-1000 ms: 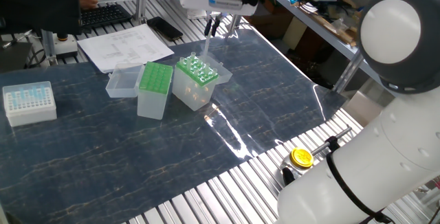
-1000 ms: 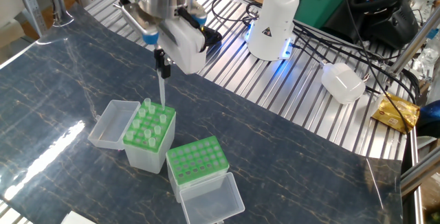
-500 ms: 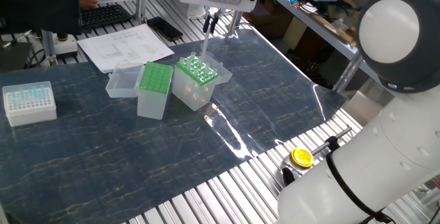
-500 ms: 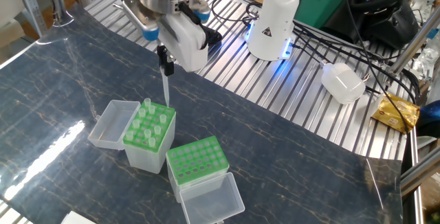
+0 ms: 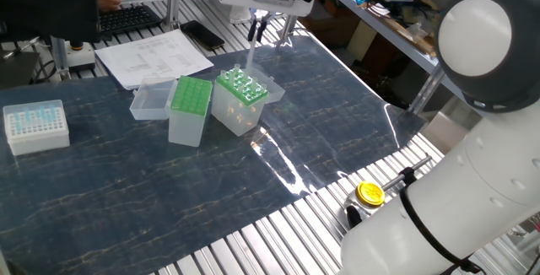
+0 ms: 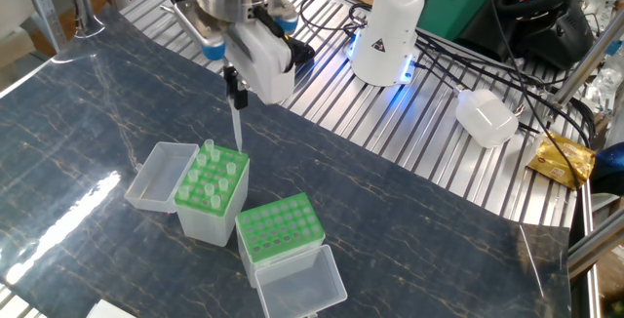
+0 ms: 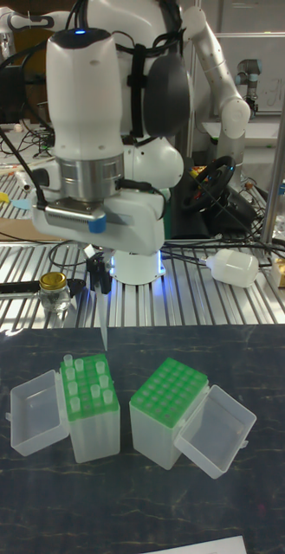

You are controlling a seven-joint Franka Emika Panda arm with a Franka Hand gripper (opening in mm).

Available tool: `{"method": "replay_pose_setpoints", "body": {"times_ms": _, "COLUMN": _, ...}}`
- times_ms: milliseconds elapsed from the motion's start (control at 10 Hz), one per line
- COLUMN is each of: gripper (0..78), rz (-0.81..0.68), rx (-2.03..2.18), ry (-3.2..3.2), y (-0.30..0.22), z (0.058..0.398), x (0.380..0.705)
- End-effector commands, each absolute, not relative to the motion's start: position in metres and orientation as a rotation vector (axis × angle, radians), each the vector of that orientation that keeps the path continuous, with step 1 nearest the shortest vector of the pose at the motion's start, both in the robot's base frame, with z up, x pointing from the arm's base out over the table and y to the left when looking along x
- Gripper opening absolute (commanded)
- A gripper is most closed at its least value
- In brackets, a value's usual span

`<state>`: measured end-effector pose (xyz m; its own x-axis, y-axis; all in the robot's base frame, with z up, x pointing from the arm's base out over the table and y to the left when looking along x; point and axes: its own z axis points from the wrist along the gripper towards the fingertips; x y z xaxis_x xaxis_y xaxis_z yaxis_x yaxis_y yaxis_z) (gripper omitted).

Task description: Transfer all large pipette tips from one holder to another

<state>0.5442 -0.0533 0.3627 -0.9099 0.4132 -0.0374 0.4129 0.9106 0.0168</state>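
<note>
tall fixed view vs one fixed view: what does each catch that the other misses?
Only the tall fixed view: white bottle on the rails, second arm behind. Only one fixed view: white box of pale-blue tips, keyboard. Both: gripper shut on a large pipette tip above the green-topped box with tips standing in it, the other green-topped box beside it, and the yellow-lidded jar.

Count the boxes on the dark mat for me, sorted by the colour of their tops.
Green-topped boxes: 2
White box with pale-blue tips: 1
Total: 3 boxes
</note>
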Motion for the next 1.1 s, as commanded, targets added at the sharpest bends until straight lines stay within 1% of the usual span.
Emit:
{"method": "replay_pose_setpoints", "body": {"times_ms": 100, "gripper": 1.2, "rz": 0.058, "rx": 0.788, "ry": 3.005, "y": -0.0445, "z": 0.3665, "x": 0.5503}}
{"method": "replay_pose_setpoints", "body": {"times_ms": 200, "gripper": 1.2, "rz": 0.034, "rx": 0.785, "ry": 3.003, "y": -0.0445, "z": 0.3668, "x": 0.5508}}
{"method": "replay_pose_setpoints", "body": {"times_ms": 600, "gripper": 1.2, "rz": 0.04, "rx": 0.739, "ry": 3.046, "y": -0.0466, "z": 0.3685, "x": 0.5539}}
{"method": "replay_pose_setpoints", "body": {"times_ms": 900, "gripper": 1.2, "rz": 0.033, "rx": 0.543, "ry": 3.062, "y": -0.0466, "z": 0.3685, "x": 0.5539}}
{"method": "replay_pose_setpoints", "body": {"times_ms": 1100, "gripper": 1.2, "rz": 0.016, "rx": 0.499, "ry": 3.06, "y": -0.0466, "z": 0.3685, "x": 0.5539}}
